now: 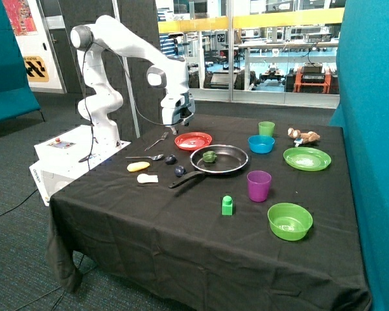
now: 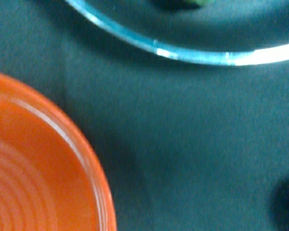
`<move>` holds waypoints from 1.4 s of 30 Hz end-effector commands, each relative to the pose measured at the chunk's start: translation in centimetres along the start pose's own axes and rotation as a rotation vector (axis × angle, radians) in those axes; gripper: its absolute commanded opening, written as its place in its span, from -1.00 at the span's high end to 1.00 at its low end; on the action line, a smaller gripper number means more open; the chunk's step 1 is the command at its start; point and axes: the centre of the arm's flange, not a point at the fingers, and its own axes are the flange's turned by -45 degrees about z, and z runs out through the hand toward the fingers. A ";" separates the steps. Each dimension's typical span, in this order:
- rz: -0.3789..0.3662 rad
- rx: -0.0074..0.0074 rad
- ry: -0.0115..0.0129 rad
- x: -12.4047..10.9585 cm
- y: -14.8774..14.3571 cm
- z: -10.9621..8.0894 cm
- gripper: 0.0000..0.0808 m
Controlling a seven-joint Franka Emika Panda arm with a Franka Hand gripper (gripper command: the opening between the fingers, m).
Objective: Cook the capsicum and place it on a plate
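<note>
Capsicum in the pan, plate bare, gripper above the plate's edge.

On a table [image 1: 181, 259] draped in black cloth: a white arm [image 1: 126, 45] bent over the far side, with the gripper [image 1: 181, 121] hanging well above the left rim of the red plate [image 1: 193, 140]; fingers apart or together, cannot tell. Beyond the fingers toward the table's middle, a pan [image 1: 219, 159], handle pointing at the front edge, with the capsicum [image 1: 209, 156] lying inside, well apart from the fingers. In the wrist view, only the plate [image 2: 33, 173], a strip of cloth, part of a dark round object and the pan's rim [image 2: 183, 52], with a sliver of the capsicum [image 2: 200, 2] at the border. Farther off: a green plate [image 1: 306, 158], green bowl [image 1: 290, 221], blue bowl [image 1: 261, 144], purple cup [image 1: 259, 186], green block [image 1: 227, 205].
</note>
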 end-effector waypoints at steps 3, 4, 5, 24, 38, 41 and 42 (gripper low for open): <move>0.036 0.0025 -0.0141 4.0 0.8 0.5 -0.32; 0.038 0.0025 -0.0141 4.3 0.8 0.6 -0.32; 0.040 0.0025 -0.0141 4.5 0.9 0.7 -0.32; 0.069 0.0023 -0.0142 9.0 0.1 3.0 -0.33; 0.089 0.0022 -0.0142 12.0 -0.3 4.8 -0.34; 0.097 0.0021 -0.0142 12.7 -0.6 5.6 -0.34; 0.097 0.0021 -0.0142 12.8 -0.6 5.7 -0.33</move>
